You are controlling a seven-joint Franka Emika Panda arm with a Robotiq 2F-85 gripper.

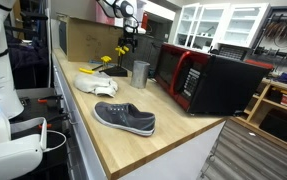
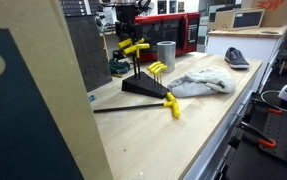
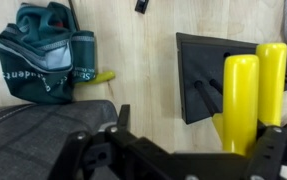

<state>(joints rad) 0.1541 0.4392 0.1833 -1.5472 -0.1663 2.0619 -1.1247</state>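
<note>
Hovering with jaws spread wide and nothing held, the tool hangs above yellow-handled wrenches whose black rack apparently keeps their handles reachable.

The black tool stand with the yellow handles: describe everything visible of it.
The tool stand is a black wedge, plastic by its look, upright on the wooden counter. T-handle tools with yellow grips sit slotted in it, shafts down, at staggered heights. The wrist view shows its sloped top from above with two grips side by side. One loose tool lies flat at its foot; whether they touch cannot be told. A pale cloth lies just beyond.
</note>
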